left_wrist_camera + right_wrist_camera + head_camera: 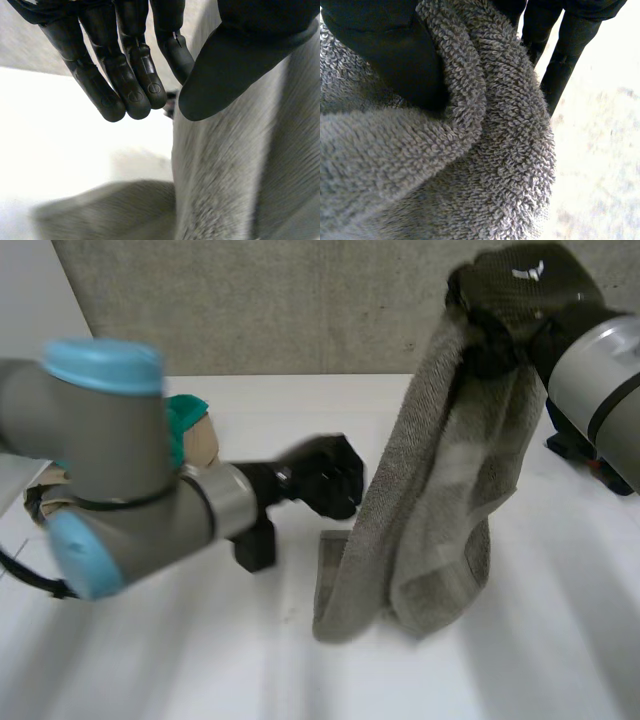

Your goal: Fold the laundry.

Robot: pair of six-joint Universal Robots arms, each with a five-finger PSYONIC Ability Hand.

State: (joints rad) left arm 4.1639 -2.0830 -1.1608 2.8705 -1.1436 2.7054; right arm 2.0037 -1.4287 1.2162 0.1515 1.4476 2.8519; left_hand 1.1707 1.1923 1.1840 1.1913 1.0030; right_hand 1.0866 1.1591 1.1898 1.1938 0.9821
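A grey terry towel (430, 490) hangs from my right hand (530, 290), which is raised high at the back right and shut on the towel's top. Its lower end hangs free above the white table (520, 640). In the right wrist view the thumb (395, 55) presses a thick fold of the towel (495, 150) against the fingers. My left hand (330, 480) is low over the table, just left of the hanging towel's edge. In the left wrist view its fingers (135, 75) and thumb are drawn close together beside the towel (240, 175), with nothing between them.
A pile of teal and tan things (190, 425) lies at the table's left, behind my left arm. A dark object (575, 450) sits at the right edge under my right arm. A grey wall (250, 300) closes the back.
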